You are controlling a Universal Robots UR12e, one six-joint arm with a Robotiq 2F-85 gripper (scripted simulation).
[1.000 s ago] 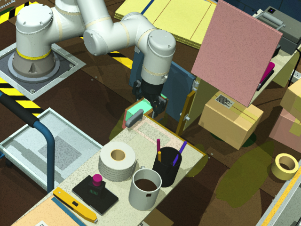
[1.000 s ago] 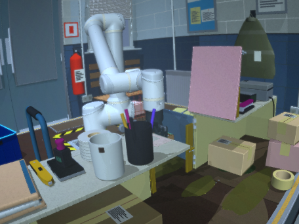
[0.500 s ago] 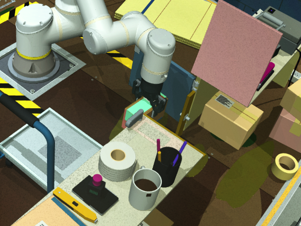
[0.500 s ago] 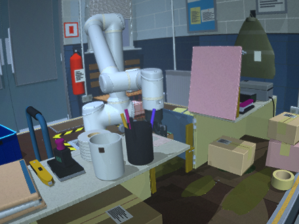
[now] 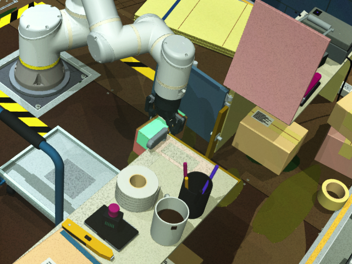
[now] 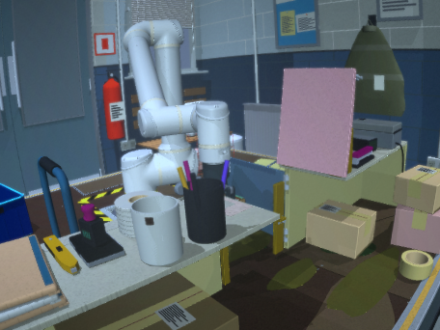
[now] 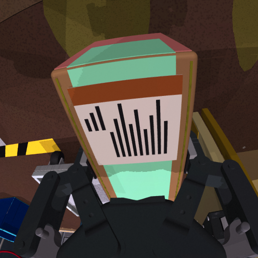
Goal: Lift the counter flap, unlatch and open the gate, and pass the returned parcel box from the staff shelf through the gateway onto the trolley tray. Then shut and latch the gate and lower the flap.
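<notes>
The parcel box [image 5: 149,135] hangs just past the end of the near counter [image 5: 159,182], beside the open blue gate [image 5: 202,105]. It is pink-brown with green tape and a barcode label [image 7: 130,130], and my gripper [image 5: 167,120] is closed on it from above, holding it over the floor. The pink counter flap [image 5: 274,61] stands raised to the right. The trolley tray [image 5: 54,170] lies to the left of the box, lower down. In the second side camera the pen pot hides the box and the gripper.
A large cardboard box [image 5: 268,139] sits on the floor under the flap. The counter carries a tape roll [image 5: 137,187], a mug [image 5: 169,220], a pen pot [image 5: 195,193] and a stamp [image 5: 112,224]. The trolley's blue handle [image 5: 42,145] rises over the tray.
</notes>
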